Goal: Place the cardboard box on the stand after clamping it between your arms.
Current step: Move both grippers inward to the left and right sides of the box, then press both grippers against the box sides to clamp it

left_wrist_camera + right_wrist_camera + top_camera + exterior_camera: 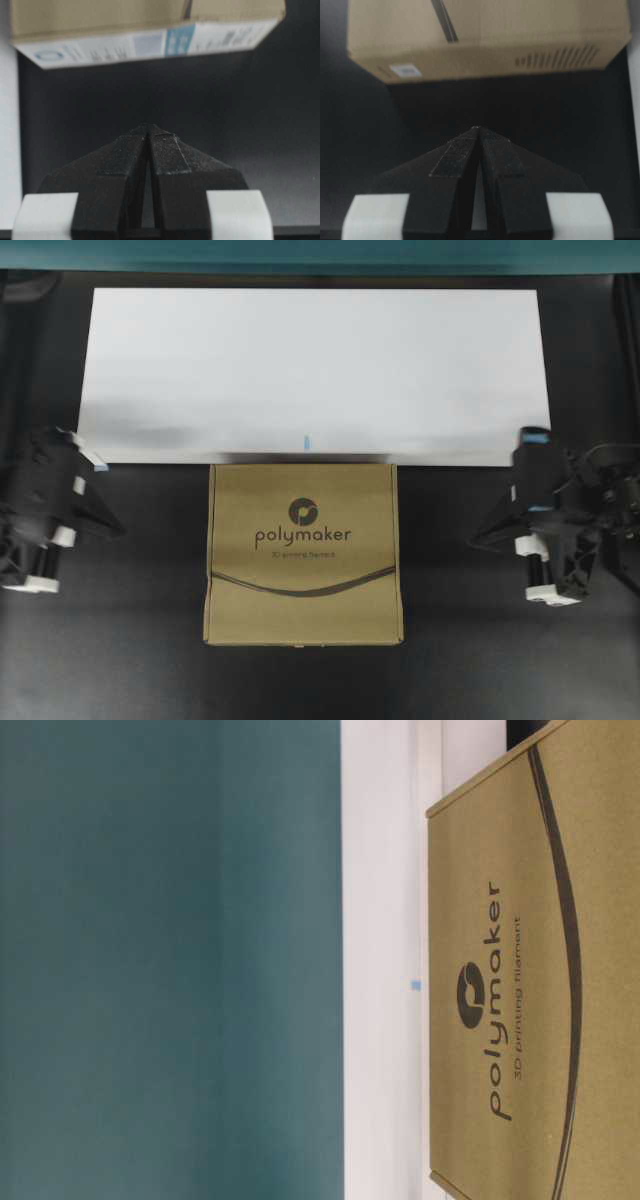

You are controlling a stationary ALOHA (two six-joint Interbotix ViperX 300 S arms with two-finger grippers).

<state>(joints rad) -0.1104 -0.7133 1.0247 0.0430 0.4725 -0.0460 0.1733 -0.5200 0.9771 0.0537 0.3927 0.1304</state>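
Observation:
The brown cardboard box (303, 553) with the polymaker logo lies flat on the dark table, its far edge against the front edge of the white stand (310, 375). My left gripper (118, 531) is shut and empty, well left of the box, tips pointing at its labelled side (150, 42). My right gripper (478, 534) is shut and empty, right of the box, tips pointing at its plain side (490, 60). Neither gripper touches the box. In the wrist views the left tips (149, 127) and right tips (478, 130) meet. The box (540, 970) fills the right third of the table-level view.
A small light-blue mark (306, 442) sits at the stand's front edge above the box. Dark table (150, 640) lies on both sides of the box. A teal wall (170, 960) stands behind the stand.

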